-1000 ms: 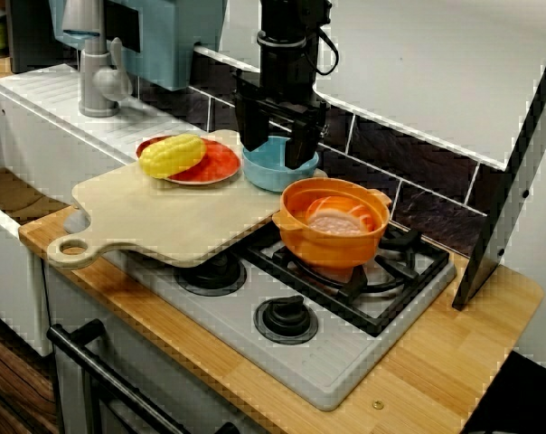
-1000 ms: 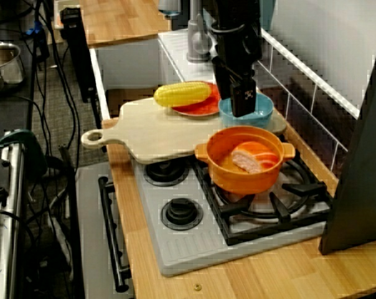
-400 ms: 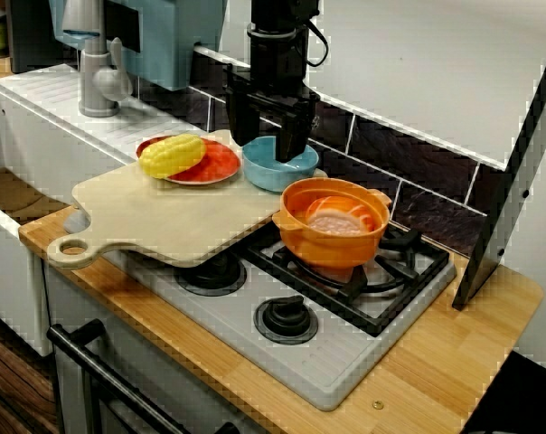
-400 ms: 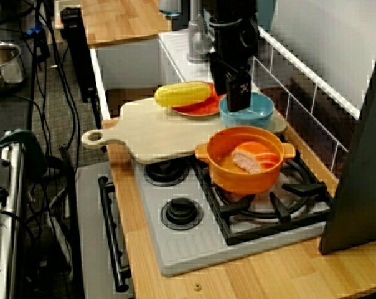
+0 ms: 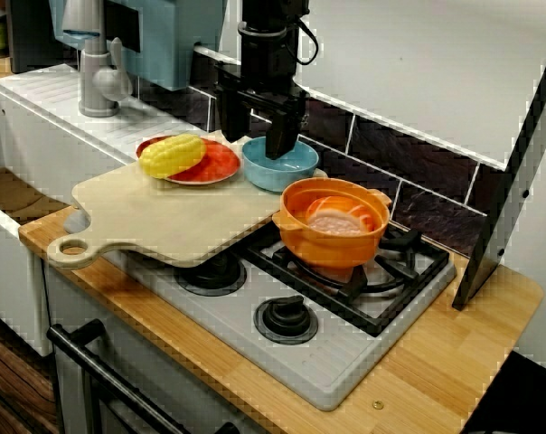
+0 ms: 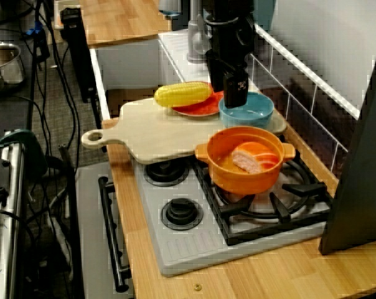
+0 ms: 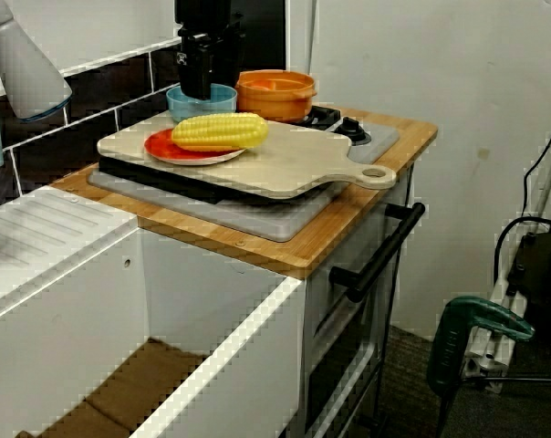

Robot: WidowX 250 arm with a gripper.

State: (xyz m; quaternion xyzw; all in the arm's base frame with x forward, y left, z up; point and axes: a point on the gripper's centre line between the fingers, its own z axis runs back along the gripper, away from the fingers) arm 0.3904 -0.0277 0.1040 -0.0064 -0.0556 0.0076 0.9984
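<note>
gripper (image 7: 202, 91) above blue bowl (image 7: 225, 102), corn (image 7: 219, 131) on red plate (image 7: 166, 149) just beside

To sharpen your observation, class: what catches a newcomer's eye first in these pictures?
The orange round pot sits on the gas burner, pink slices inside. A yellow corn cob lies on a red plate on the wooden board, and the black claw hangs open above the light blue bowl.

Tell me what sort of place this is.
Looks like a mock kitchen, probably a test setup: a gas hob with an orange pot on its grate, a white sink with a grey tap, and an oven handle below the counter.
</note>
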